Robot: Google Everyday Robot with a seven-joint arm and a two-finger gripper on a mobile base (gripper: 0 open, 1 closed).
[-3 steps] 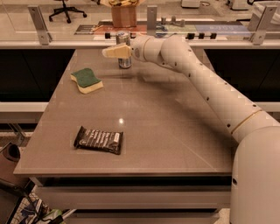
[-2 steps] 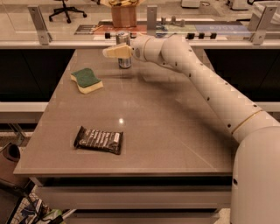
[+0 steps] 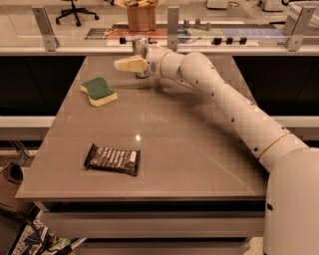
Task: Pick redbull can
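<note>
The can (image 3: 140,47) stands upright at the far edge of the bench (image 3: 199,149). The pincer (image 3: 128,63) reaches left across its near side, seemingly touching it. Whether it is clamped or how far open, I cannot tell.

Office, chair (image 3: 74,8), glass partition (image 3: 102,22), claw (image 3: 120,64) above far end of table (image 3: 189,149)

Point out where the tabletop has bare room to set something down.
Bare: the table middle between green sponge and dark snack bar, and the near right corner beside the arm. Crowded: the far edge, where the gripper sits at the redbull can.
</note>
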